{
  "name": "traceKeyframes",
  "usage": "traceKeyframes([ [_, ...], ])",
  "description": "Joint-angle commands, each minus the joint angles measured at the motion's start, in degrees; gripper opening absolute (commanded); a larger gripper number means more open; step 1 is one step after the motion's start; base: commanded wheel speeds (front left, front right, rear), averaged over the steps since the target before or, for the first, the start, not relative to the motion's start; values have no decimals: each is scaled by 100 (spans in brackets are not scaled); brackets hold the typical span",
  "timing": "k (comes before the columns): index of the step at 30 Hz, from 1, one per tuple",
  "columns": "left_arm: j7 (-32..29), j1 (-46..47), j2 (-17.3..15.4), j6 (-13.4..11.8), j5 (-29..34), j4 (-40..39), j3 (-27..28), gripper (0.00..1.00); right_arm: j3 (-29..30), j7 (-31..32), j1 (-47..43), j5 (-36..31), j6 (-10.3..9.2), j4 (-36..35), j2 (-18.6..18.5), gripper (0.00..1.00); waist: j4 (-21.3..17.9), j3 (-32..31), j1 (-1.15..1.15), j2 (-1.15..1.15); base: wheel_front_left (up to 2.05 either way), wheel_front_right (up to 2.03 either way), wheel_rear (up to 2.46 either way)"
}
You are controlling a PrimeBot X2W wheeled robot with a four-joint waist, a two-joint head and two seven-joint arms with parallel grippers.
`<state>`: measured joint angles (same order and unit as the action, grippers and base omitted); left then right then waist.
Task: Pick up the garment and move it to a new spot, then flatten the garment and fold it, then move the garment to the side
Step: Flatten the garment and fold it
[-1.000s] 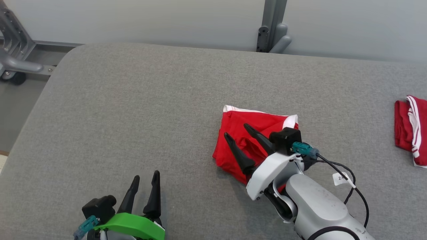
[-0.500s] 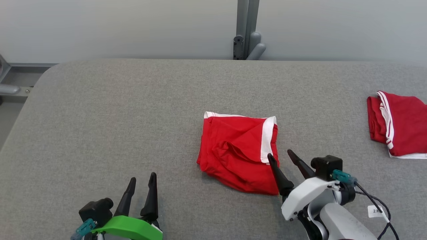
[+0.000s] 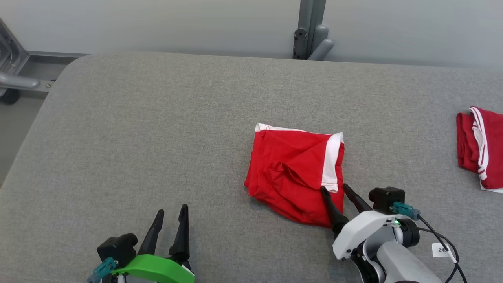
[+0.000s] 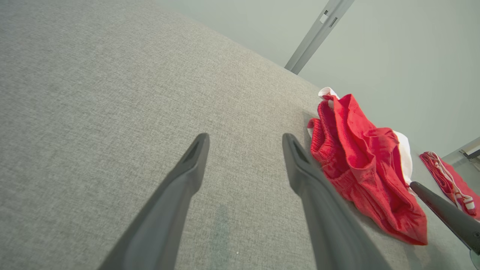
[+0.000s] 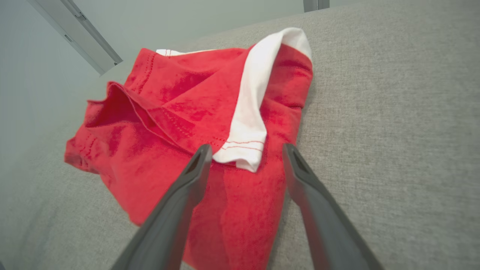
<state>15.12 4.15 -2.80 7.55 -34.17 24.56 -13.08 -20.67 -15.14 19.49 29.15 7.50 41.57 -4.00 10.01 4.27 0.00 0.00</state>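
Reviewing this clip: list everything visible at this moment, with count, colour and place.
folded garment: one, red with white trim, middle of the table
second garment: one, red with white stripes, right edge of the head view
table: one, grey fabric top, under both garments
post: one, grey metal, behind the table's far edge
frame: one, grey metal, beyond the far left corner
left gripper: one, dark fingers, green wrist, open, over bare table
right gripper: one, dark fingers, white wrist, open, astride the folded garment's near corner
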Motion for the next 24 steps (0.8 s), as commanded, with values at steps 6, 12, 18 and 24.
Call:
traceKeyframes([
  [6, -3, 71, -22, -14, 14, -16, 22, 100, 45, 3, 107, -37, -4, 143, 26, 68, 66, 108, 0, 0, 0, 0, 0],
  [12, -3, 105, -22, -14, -32, -1, -17, 100, 14, 3, 199, -30, -4, 132, 37, 0, 34, 144, 0, 0, 0, 0, 0],
  [18, -3, 133, -22, -14, -38, -2, -37, 100, -38, 3, 294, -3, -4, -136, 36, 0, 45, 143, 0, 0, 0, 0, 0],
  [24, -2, 140, -22, -14, 11, 30, -124, 100, -186, 2, 492, 168, -4, -374, 42, 0, 143, 104, 0, 0, 0, 0, 0],
])
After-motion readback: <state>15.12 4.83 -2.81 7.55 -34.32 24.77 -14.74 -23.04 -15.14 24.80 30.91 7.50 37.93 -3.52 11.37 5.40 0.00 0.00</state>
